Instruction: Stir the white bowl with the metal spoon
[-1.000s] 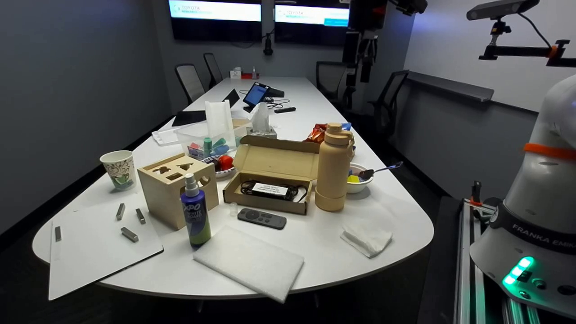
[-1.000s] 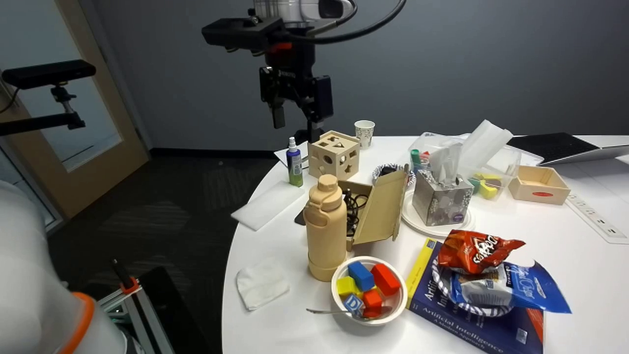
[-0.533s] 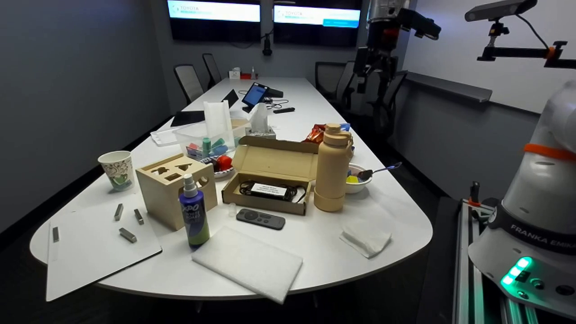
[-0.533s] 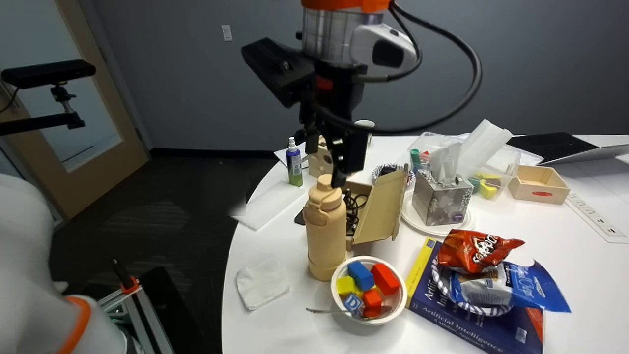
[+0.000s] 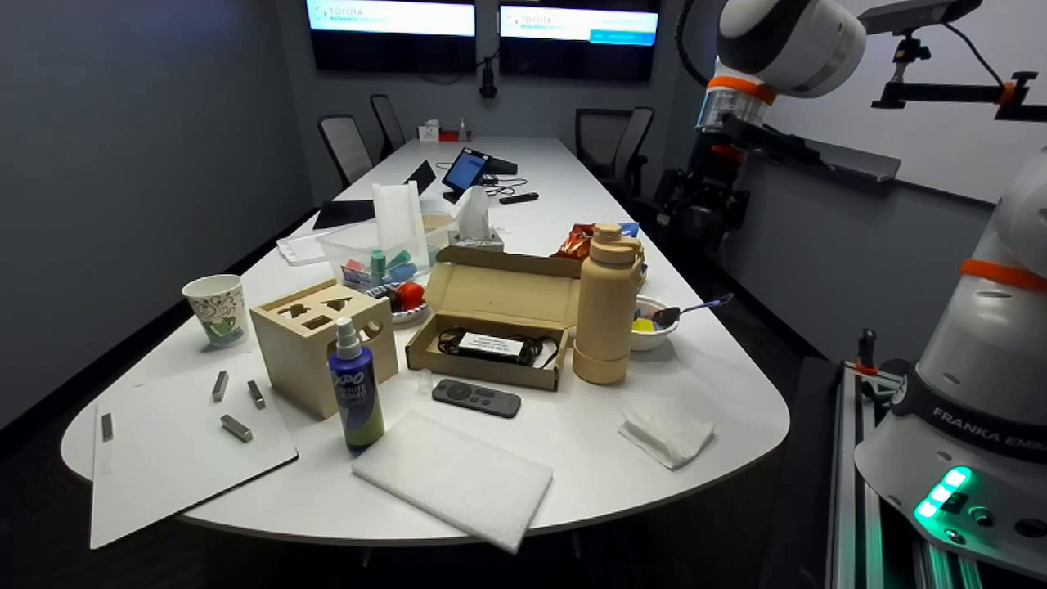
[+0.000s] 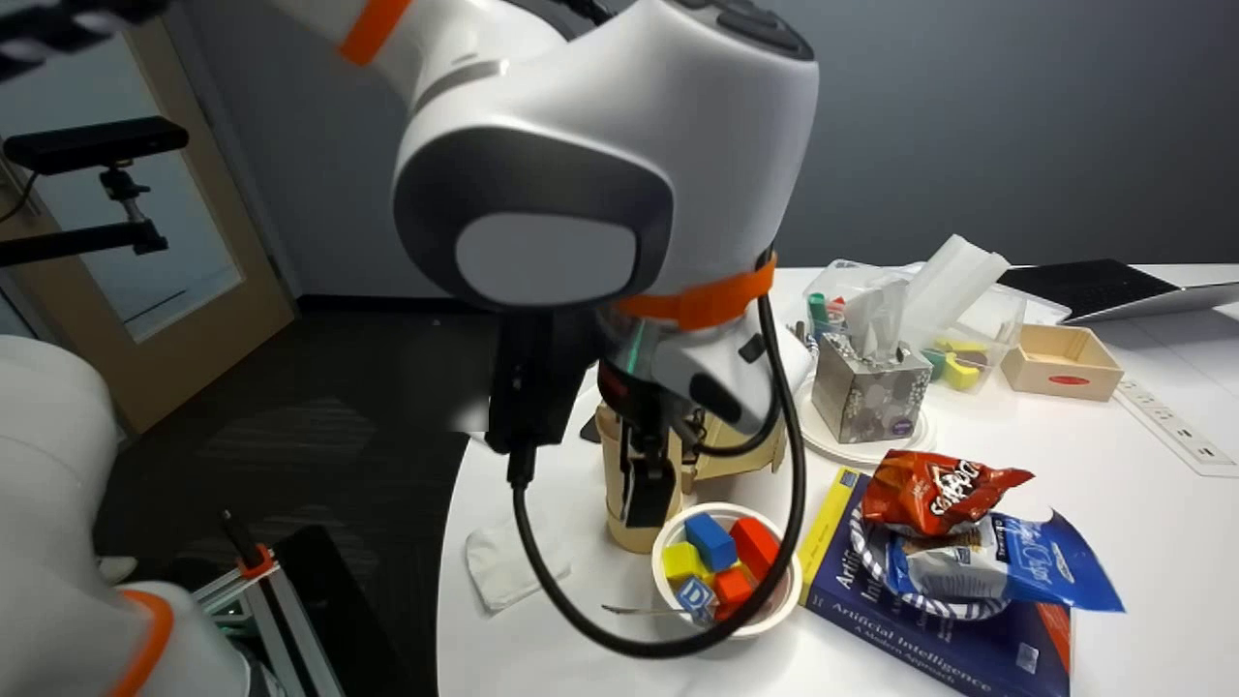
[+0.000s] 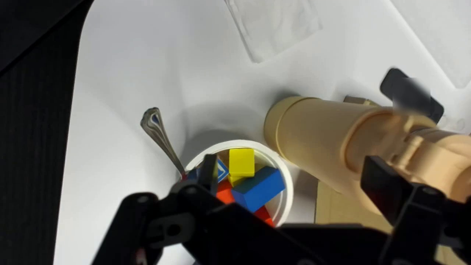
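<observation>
White table [image 5: 736,409]: spans the middle of an exterior view; the wrist view keeps only a piece, its edge down the left.
Robot arm [image 6: 600,165]: upper middle of an exterior view, cut by the top edge and hiding much behind it.
Cardboard box [image 5: 507,294]: lid up, centre of an exterior view; in the wrist view only a lower-right strip shows.
Gripper [image 7: 290,163]: bottom of the wrist view, jaws wide apart; dark and hard to make out in one exterior view.
Tan bottle [image 7: 312,129]: upright; slants across the right of the wrist view, its cap cut by the frame edge and its shoulder partly behind a gripper finger [image 7: 384,189].
White bowl [image 7: 288,187]: centre of the wrist view, its lower left behind the gripper; right of centre in an exterior view, its left side behind the bottle; crossed at lower right by a black cable [image 6: 658,650] in an exterior view.
Metal spoon [image 7: 160,134]: handle slants out over the bowl's rim, left of centre in the wrist view; far end hidden behind a finger; any touch between them cannot be told.
Blocks [image 7: 259,187]: blue, red, yellow in the bowl; a lettered one half behind a finger.
</observation>
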You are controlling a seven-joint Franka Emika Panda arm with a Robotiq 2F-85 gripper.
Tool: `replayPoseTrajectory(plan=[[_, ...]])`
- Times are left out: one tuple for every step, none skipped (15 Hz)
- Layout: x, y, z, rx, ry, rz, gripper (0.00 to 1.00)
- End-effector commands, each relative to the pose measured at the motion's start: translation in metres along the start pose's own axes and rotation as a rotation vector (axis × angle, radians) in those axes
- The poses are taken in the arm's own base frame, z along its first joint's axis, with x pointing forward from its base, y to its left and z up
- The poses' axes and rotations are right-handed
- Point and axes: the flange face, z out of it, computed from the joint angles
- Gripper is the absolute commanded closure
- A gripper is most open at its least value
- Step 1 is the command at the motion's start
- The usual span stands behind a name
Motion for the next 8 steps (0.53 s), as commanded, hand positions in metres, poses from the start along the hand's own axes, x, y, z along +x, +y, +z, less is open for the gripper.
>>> replayPoseTrajectory(plan=[[0.017, 0.012, 0.012, 0.004, 0.093, 0.136, 0.00], [0.022, 0.016, 0.013, -0.005, 0.122, 0.162, 0.00], [0.026, 0.019, 0.010, -0.015, 0.153, 0.190, 0.00], [0.030, 0.023, 0.008, -0.020, 0.178, 0.217, 0.00], [0.033, 0.027, 0.007, -0.035, 0.202, 0.243, 0.00], [0.037, 0.033, 0.008, -0.052, 0.216, 0.268, 0.00], [0.038, 0.039, 0.010, -0.074, 0.214, 0.294, 0.00], [0.039, 0.044, 0.013, -0.093, 0.210, 0.315, 0.00]])
